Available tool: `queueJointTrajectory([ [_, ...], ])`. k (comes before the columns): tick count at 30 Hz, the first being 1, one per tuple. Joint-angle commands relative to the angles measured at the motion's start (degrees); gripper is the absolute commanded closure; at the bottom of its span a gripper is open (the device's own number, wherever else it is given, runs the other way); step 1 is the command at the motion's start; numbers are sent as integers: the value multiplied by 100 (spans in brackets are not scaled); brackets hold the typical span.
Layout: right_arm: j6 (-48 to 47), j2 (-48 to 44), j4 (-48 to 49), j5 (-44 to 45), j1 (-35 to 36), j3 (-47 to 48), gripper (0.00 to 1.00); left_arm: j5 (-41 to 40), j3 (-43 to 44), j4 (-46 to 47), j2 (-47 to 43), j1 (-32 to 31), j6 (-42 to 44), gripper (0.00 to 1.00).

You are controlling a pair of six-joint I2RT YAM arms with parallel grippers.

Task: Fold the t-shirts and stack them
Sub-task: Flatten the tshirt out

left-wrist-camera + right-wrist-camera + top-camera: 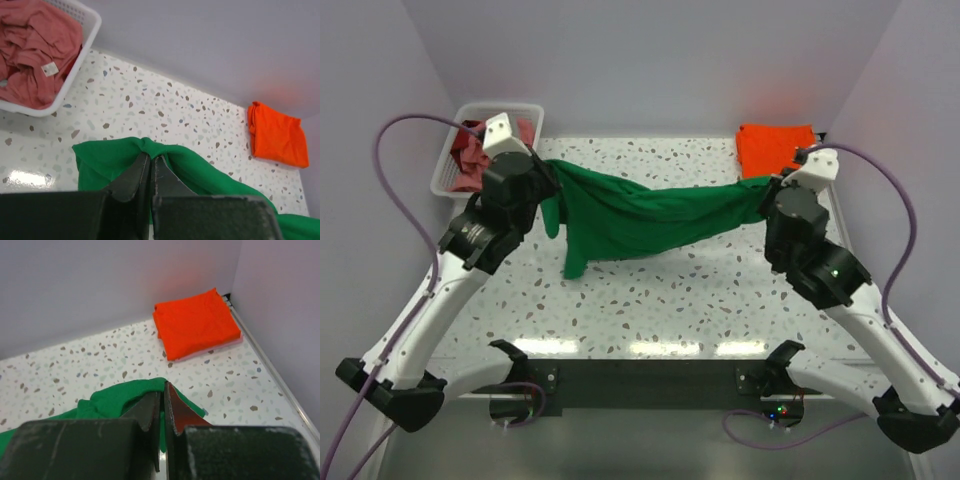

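Left tool (150, 156) is pinching shut on one bunched end of the green t-shirt (640, 215), with cloth wrapping over the fingertips. Right tool (162, 387) is clamping shut on the opposite end. The shirt is soft, plain cotton, spanning between the two tools over the middle of the table (650, 310) and sagging in the centre. One sleeve is drooping toward the near-left; I can't tell whether it is touching the surface. The table top is glossy white with grey-brown speckle.

The orange t-shirt (195, 322) is lying folded in a flat, roughly square shape in the far-right corner, next to the wall and well apart from the green one.

The white slatted plastic basket (85, 47) is sitting in the far-left corner. It is holding the pink t-shirt (35, 60), crumpled and unfolded, with its small white tag (49, 69) facing up.

Both arms are reaching forward from the near edge, elbows bowing outward and wrists turning inward toward each other. The left wrist is hanging just in front of the basket, and the right wrist is hanging just in front of the orange shirt.
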Motion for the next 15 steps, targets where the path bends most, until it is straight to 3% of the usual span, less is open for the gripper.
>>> queueJointTrajectory([
  [1,-614,-354,235,241,-24,508,100,-700,447,-33,-576,31,228,100],
  [7,-790,-802,147,93,-16,1176,100,-868,720,-59,-1464,40,219,100],
  [15,-791,-935,-258,-620,-24,1757,100,160,510,212,-2072,40,254,100],
])
